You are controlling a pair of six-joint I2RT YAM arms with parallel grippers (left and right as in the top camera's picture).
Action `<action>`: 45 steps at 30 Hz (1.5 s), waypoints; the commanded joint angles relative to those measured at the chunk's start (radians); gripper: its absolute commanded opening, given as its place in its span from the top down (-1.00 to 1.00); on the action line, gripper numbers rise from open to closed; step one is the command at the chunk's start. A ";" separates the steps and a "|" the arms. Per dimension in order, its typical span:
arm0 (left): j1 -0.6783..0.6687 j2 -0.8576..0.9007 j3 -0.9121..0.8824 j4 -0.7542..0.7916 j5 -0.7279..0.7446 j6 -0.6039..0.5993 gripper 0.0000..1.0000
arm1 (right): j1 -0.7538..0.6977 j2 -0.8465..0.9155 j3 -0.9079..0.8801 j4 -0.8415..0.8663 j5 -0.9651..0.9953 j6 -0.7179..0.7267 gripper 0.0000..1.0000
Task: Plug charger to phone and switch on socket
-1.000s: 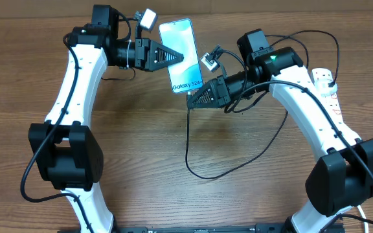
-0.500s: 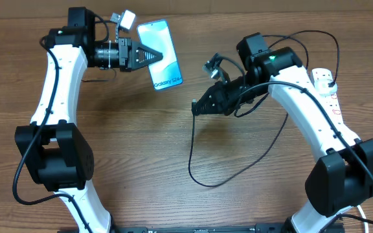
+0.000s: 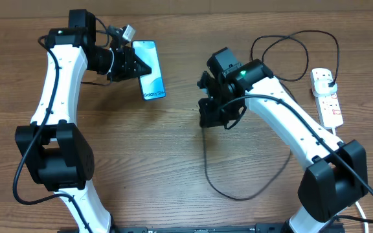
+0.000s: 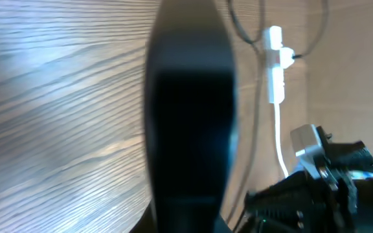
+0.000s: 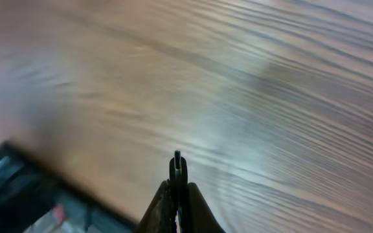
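Note:
My left gripper (image 3: 132,65) is shut on the phone (image 3: 149,79) and holds it above the table at the back left, tilted so its lit screen looks narrow. In the left wrist view the phone (image 4: 190,116) is a dark blurred slab filling the middle. My right gripper (image 3: 207,115) points down at the table centre, apart from the phone, and is shut on the charger's small connector tip (image 5: 177,163). The thin black charger cable (image 3: 238,196) loops over the table to its white plug (image 3: 329,80) in the white socket strip (image 3: 327,103).
The socket strip lies at the far right edge and also shows in the left wrist view (image 4: 275,65) with its thick white cord. The cable makes a second loop at the back right (image 3: 294,40). Bare wood lies between the arms.
The left gripper has carried the phone left and down and tilted it. The right gripper has come lower and turned downward with the connector. The phone and connector are now farther apart.

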 commanded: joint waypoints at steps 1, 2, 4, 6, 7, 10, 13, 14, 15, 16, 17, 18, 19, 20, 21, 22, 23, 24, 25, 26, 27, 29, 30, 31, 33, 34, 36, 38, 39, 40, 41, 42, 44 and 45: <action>0.008 -0.012 0.013 -0.002 -0.069 -0.036 0.92 | 0.019 0.015 -0.061 0.029 0.184 0.117 0.93; 0.008 -0.012 0.013 -0.002 -0.087 -0.039 0.92 | 0.024 0.016 -0.080 0.038 0.188 0.116 0.93; 0.008 -0.012 0.013 -0.002 -0.119 -0.050 0.92 | 0.035 0.019 -0.128 0.069 0.193 0.116 0.93; 0.008 -0.012 0.013 -0.002 -0.132 -0.057 0.91 | 0.050 0.020 -0.175 0.100 0.200 0.117 0.93; 0.008 -0.012 0.013 -0.002 -0.137 -0.058 0.91 | 0.056 0.020 -0.193 0.112 0.211 0.117 0.93; 0.008 -0.012 0.013 -0.002 -0.146 -0.057 0.92 | 0.074 0.021 -0.249 0.154 0.246 0.117 0.92; 0.008 -0.012 0.013 -0.002 -0.146 -0.057 0.91 | 0.089 0.022 -0.332 0.221 0.251 0.117 0.93; 0.008 -0.012 0.013 -0.003 -0.146 -0.057 0.92 | 0.092 0.022 -0.356 0.238 0.251 0.117 0.92; 0.008 -0.012 0.013 -0.002 -0.145 -0.057 0.92 | 0.093 0.022 -0.369 0.245 0.251 0.117 0.93; 0.008 -0.012 0.013 -0.002 -0.145 -0.057 0.92 | 0.093 0.022 -0.382 0.249 0.251 0.117 0.85; 0.008 -0.012 0.013 -0.002 -0.145 -0.057 0.91 | 0.093 0.022 -0.391 0.252 0.251 0.117 0.71; 0.008 -0.012 0.013 -0.002 -0.145 -0.057 0.92 | 0.093 0.022 -0.399 0.253 0.251 0.117 0.49; 0.008 -0.012 0.013 -0.002 -0.145 -0.057 0.91 | 0.093 0.022 -0.403 0.253 0.251 0.117 0.28; 0.008 -0.012 0.013 -0.002 -0.146 -0.057 0.91 | 0.093 0.022 -0.405 0.253 0.251 0.117 0.11; 0.008 -0.012 0.013 -0.002 -0.145 -0.057 0.91 | 0.093 0.022 -0.405 0.253 0.251 0.117 -0.08; 0.008 -0.012 0.013 -0.002 -0.145 -0.057 0.91 | 0.093 0.022 -0.405 0.254 0.251 0.117 -0.11; 0.008 -0.012 0.013 -0.002 -0.145 -0.057 0.92 | 0.093 0.022 -0.405 0.260 0.250 0.122 -0.15; 0.008 -0.012 0.013 -0.002 -0.145 -0.057 0.92 | 0.093 0.022 -0.405 0.261 0.246 0.132 -0.17; 0.008 -0.012 0.013 -0.002 -0.145 -0.057 0.92 | 0.093 0.022 -0.405 0.262 0.233 0.135 -0.18; 0.008 -0.012 0.013 -0.002 -0.145 -0.056 0.92 | 0.093 0.022 -0.405 0.262 0.205 0.134 -0.19; 0.008 -0.012 0.013 -0.002 -0.145 -0.056 0.91 | 0.093 0.022 -0.405 0.263 0.182 0.134 -0.20; 0.007 -0.012 0.013 -0.001 -0.145 -0.056 0.91 | 0.093 0.022 -0.404 0.264 0.117 0.100 -0.21; 0.006 -0.012 0.013 0.000 -0.145 -0.056 0.92 | 0.093 0.022 -0.402 0.263 0.098 0.085 -0.22; 0.005 -0.012 0.013 0.002 -0.145 -0.056 0.91 | 0.093 0.022 -0.400 0.260 0.097 0.085 -0.25; 0.002 -0.012 0.013 0.005 -0.145 -0.053 0.91 | 0.091 0.022 -0.393 0.259 0.077 0.080 -0.29; 0.000 -0.012 0.013 0.006 -0.145 -0.053 0.92 | 0.090 0.022 -0.391 0.262 0.057 0.065 -0.33; -0.004 -0.012 0.013 0.006 -0.146 -0.052 0.92 | 0.090 0.022 -0.384 0.258 0.035 0.058 -0.48; -0.005 -0.012 0.013 0.006 -0.146 -0.052 0.91 | 0.090 0.022 -0.381 0.252 0.038 0.059 -0.64; -0.005 -0.012 0.013 0.006 -0.146 -0.052 0.91 | 0.090 0.022 -0.381 0.243 0.074 0.077 -0.82; -0.005 -0.012 0.013 0.006 -0.145 -0.052 0.92 | 0.090 0.022 -0.381 0.234 0.112 0.111 -0.96; -0.005 -0.012 0.013 0.006 -0.146 -0.052 0.92 | 0.090 0.022 -0.381 0.222 0.162 0.159 -1.00; -0.005 -0.012 0.013 0.006 -0.146 -0.052 0.92 | 0.090 0.022 -0.381 0.213 0.200 0.198 -1.00; -0.005 -0.012 0.013 0.007 -0.145 -0.052 0.91 | 0.090 0.022 -0.381 0.211 0.210 0.197 -0.99; -0.005 -0.012 0.013 0.006 -0.145 -0.053 0.91 | 0.090 0.022 -0.381 0.214 0.211 0.194 -1.00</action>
